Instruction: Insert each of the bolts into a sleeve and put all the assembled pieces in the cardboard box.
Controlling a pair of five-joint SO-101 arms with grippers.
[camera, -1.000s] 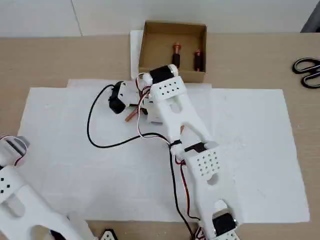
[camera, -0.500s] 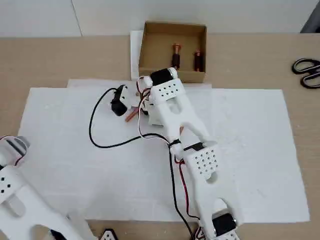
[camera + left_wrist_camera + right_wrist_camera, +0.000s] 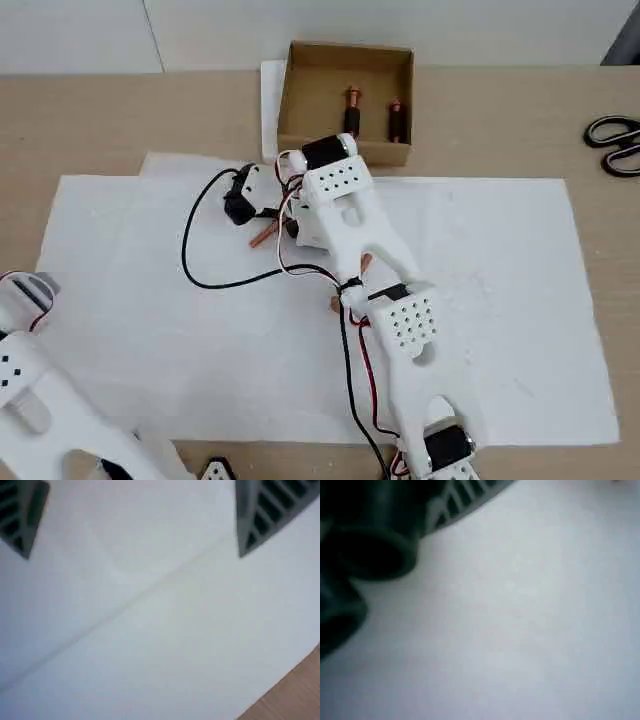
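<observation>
The cardboard box stands at the table's far side with two assembled pieces inside. My right arm stretches from the near edge toward the box, and its gripper sits low over the white paper just in front of it. In the right wrist view a black sleeve lies held against a ribbed finger. A copper bolt pokes out beside that gripper. Copper bits peek from under the arm. My left gripper hangs open over bare paper.
A large white paper sheet covers the table's middle, with wood at its edge. Scissors lie at the far right. A black cable loops left of the right arm. The left arm occupies the near left corner.
The paper's far left corner has shifted and lifted, dragged by the right gripper. The right arm edged slightly, baring a copper bit beside it. The left arm stayed still.
</observation>
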